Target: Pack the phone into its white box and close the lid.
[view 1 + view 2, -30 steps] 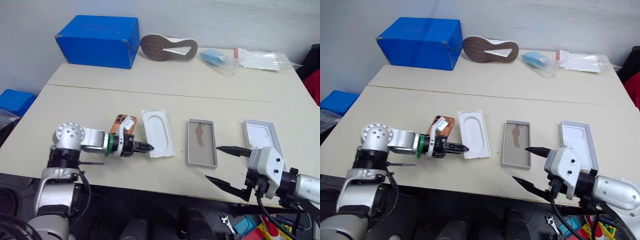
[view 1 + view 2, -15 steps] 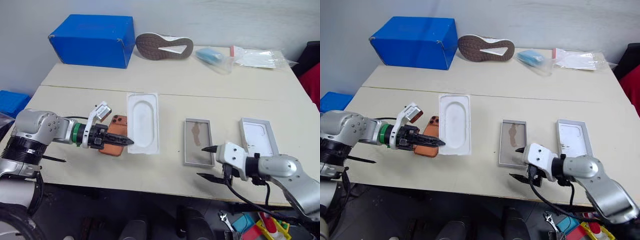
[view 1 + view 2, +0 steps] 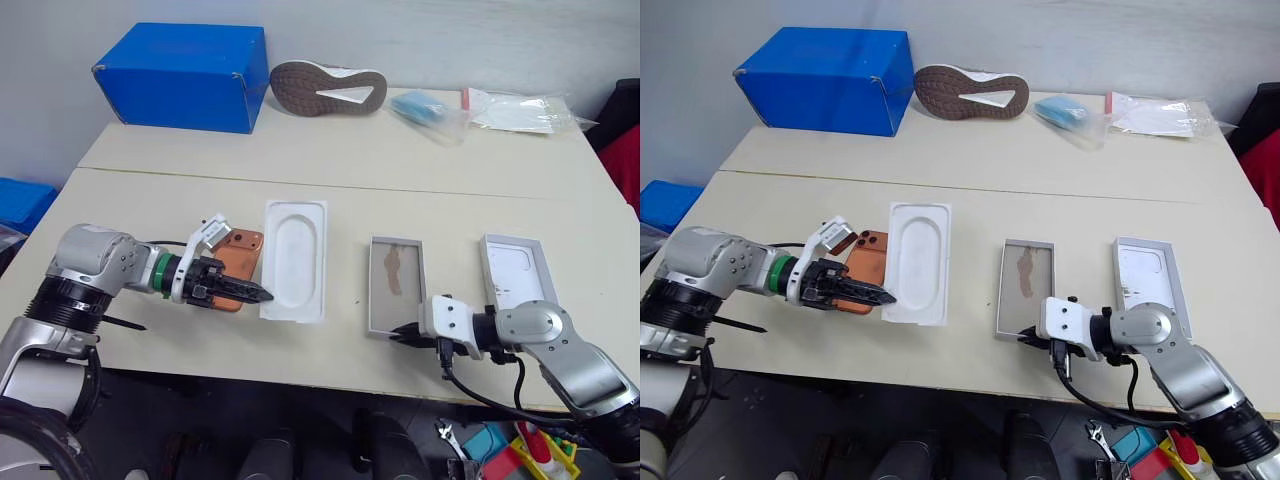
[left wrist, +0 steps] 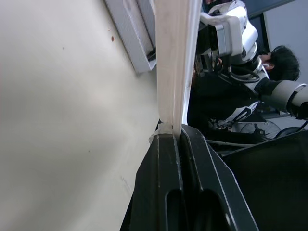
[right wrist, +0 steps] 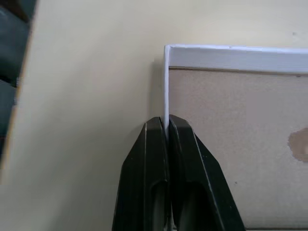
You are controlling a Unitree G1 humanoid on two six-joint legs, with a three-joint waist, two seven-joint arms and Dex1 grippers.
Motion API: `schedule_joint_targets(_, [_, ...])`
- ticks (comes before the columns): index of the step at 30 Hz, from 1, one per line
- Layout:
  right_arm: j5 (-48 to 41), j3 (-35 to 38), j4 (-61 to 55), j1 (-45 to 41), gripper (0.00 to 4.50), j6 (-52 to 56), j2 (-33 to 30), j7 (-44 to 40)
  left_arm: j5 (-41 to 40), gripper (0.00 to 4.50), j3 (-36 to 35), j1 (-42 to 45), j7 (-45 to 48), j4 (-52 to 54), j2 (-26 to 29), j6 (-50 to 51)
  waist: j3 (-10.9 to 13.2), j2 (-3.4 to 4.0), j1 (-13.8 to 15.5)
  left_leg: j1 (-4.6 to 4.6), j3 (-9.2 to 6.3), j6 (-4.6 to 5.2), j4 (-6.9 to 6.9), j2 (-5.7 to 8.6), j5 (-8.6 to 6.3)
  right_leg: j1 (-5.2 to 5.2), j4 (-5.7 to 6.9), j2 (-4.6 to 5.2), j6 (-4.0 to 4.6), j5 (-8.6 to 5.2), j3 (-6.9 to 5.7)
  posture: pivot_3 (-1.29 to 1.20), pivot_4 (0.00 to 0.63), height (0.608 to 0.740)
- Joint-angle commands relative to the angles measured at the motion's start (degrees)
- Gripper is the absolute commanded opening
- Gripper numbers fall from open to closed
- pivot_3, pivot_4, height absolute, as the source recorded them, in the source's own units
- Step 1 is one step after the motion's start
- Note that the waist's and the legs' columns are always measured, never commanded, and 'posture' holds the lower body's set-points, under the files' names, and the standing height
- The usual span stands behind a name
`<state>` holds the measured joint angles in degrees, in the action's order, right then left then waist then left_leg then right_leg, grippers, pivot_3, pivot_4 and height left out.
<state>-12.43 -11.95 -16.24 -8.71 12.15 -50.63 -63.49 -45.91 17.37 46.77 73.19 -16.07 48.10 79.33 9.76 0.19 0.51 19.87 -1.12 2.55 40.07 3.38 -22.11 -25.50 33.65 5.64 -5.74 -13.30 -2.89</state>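
now that the right gripper (image 3: 1028,338), wide apart a second ago, has clamped on the near wall of the white box (image 3: 1026,287), the box looks steadied for loading. it holds nothing, nor does the lid (image 3: 1148,274) at its 3 o'clock. the left gripper (image 3: 880,296) pinches the white insert (image 3: 916,262); the phone (image 3: 865,262) lies at the insert's 9 o'clock.

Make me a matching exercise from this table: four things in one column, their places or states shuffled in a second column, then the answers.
Things:
1. white moulded insert
2. white box
3. lid
4. big blue box

Places or states:
A. at the table's far left corner
B. edge pinched by the left gripper
C. rightmost tray, untouched
D. wall pinched by the right gripper

Pairs: 1-B, 2-D, 3-C, 4-A
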Motion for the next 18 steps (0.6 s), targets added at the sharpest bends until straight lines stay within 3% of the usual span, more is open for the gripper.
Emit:
schedule_joint_targets(1, [-3.6, 3.3, -7.3, 3.4, 0.02, 0.5, -1.7, -1.8, -1.4, 0.00, -3.6, 2.5, -2.4, 2.4, -2.5, 4.3, 0.0, -0.05, 0.5, 0.05, -0.01, 0.01, 0.02, 0.00, 0.00, -0.03, 0.00, 0.00, 0.00, 0.00, -0.01, 0.00, 0.150, 0.740])
schedule_joint_targets(10, [2.9, 1.0, -10.4, 7.7, 0.02, 3.5, 0.0, 5.5, -1.8, 0.00, -7.0, 4.2, -10.4, 5.7, -11.7, 11.0, 0.0, -0.08, 0.9, 0.14, -0.04, 0.00, 0.12, 0.02, 0.00, -0.09, 0.04, 0.00, -0.02, 0.01, -0.03, 0.00, 0.150, 0.740])
schedule_joint_targets(16, [3.1, 1.6, -11.0, 7.9, 0.02, 3.8, 1.4, 7.1, -1.6, 0.00, -8.0, 5.6, -13.5, 4.6, -14.6, 12.5, 0.0, -0.09, 0.8, 0.09, -0.01, -0.03, 0.13, 0.01, 0.01, -0.09, 0.09, -0.05, -0.03, 0.01, -0.02, 0.00, 0.150, 0.740])
schedule_joint_targets(18, [1.7, 2.1, -12.2, 8.2, 0.42, 5.5, 1.8, 7.2, -1.5, 0.00, -7.5, 6.0, -13.5, 4.2, -14.4, 12.3, 0.0, -0.09, 0.7, 0.05, -0.01, -0.05, 0.13, 0.01, 0.02, -0.08, 0.12, -0.05, -0.03, 0.01, -0.01, 0.00, 0.150, 0.740])
